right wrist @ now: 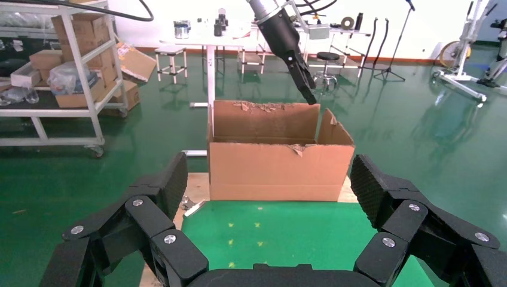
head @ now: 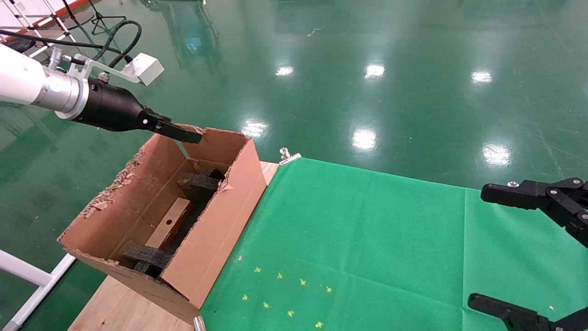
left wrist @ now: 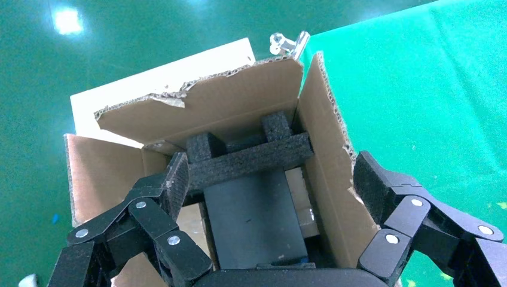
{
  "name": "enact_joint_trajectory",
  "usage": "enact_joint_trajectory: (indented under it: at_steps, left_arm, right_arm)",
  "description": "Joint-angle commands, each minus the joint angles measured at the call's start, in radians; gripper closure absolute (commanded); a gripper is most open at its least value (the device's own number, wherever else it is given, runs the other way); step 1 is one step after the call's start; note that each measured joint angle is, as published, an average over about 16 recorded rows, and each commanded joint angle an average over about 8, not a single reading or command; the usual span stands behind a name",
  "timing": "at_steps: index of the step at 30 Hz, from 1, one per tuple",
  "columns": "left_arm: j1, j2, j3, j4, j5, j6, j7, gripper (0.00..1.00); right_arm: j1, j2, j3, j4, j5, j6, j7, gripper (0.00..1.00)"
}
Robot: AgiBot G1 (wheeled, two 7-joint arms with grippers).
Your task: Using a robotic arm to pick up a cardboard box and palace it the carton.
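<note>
The box (head: 168, 224) is already seated in the carton (head: 216, 239) between the foam blocks (head: 198, 185). The left gripper (head: 177, 130) is spread empty above the far rim; a careless retreat could snag that torn wall. The right gripper (head: 528, 248) is parked wide apart

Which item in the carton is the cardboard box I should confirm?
Start at the carton at the table's left end. Inside, the cardboard box lies flat between black foam blocks. It is the only slim brown piece, with one small round hole on top.
</note>
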State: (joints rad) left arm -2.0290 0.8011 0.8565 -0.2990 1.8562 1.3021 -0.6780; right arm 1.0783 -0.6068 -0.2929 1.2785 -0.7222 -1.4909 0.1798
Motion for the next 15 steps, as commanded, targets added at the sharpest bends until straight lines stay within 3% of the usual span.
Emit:
enact_joint_trajectory:
  at_steps: [1,8,15]
  left_arm:
    - [-0.002,-0.011,-0.007,-0.033,-0.018,0.025,0.005,0.00]
    - [0.019,-0.009,-0.014,-0.035,-0.028,0.018,0.012,0.00]
    - [0.113,-0.028,-0.072,-0.133,-0.140,0.037,0.061,0.00]
  right_arm:
    - [0.000,0.000,0.000,0.000,0.000,0.000,0.000,0.00]
    - [0.000,0.000,0.000,0.000,0.000,0.000,0.000,0.00]
    - [0.000,0.000,-0.001,-0.001,0.000,0.000,0.000,0.00]
